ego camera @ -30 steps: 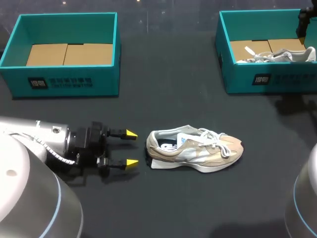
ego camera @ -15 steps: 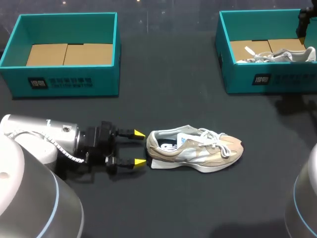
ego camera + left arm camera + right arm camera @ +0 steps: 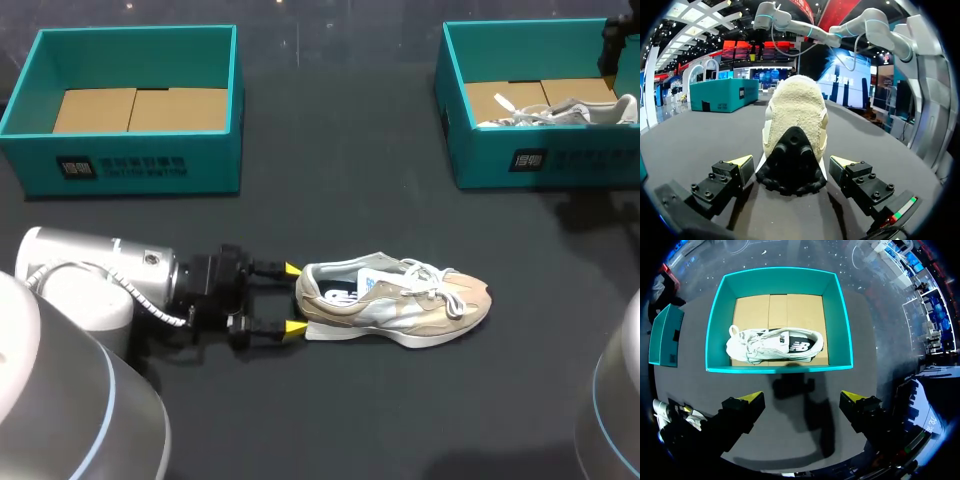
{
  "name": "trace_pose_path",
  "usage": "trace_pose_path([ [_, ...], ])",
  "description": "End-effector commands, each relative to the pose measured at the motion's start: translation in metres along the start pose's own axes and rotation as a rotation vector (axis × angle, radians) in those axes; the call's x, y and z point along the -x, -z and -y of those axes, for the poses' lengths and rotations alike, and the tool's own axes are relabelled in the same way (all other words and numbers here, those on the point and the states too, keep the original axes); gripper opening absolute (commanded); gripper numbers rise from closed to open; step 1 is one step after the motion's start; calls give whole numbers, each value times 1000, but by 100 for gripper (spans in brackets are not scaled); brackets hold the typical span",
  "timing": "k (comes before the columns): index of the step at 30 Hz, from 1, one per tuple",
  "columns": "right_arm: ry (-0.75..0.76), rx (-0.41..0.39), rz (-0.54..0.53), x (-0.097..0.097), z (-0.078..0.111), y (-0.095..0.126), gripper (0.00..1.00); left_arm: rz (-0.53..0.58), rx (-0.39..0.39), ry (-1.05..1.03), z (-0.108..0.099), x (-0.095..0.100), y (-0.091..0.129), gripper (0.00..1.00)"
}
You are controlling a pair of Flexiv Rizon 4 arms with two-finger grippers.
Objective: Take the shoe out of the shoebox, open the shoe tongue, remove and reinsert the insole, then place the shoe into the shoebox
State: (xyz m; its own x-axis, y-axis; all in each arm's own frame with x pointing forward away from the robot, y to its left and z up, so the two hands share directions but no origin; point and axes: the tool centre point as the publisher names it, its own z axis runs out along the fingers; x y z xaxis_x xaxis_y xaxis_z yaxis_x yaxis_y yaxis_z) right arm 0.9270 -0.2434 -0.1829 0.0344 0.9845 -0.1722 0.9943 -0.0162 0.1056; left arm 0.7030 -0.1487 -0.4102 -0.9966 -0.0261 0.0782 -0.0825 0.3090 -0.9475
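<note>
Between the left gripper's (image 3: 294, 298) wide-open, empty fingers sits the heel of the shoe (image 3: 400, 305), unclamped. That heel points at the gripper, probably so it can steady the shoe for tongue work.

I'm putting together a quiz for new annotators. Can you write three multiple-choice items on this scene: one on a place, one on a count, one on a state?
1. Where is the beige sneaker?
A) in the left-hand box
B) on the table, outside any box
C) in the right-hand box

2. How many teal shoeboxes stand on the table?
A) three
B) one
C) two

3. How is the left claw?
A) open
B) shut on a lace
C) shut on a box wall

Answers:
1 B: it rests on the dark tabletop.
2 C: one stands at each far side.
3 A: its fingers stand apart beside the heel.
</note>
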Motion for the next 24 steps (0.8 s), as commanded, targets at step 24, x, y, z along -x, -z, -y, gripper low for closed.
trace_pose_path([
  [24, 0, 1, 1, 0, 1, 0, 100, -14, -2, 6, 3, 3, -37, 100],
])
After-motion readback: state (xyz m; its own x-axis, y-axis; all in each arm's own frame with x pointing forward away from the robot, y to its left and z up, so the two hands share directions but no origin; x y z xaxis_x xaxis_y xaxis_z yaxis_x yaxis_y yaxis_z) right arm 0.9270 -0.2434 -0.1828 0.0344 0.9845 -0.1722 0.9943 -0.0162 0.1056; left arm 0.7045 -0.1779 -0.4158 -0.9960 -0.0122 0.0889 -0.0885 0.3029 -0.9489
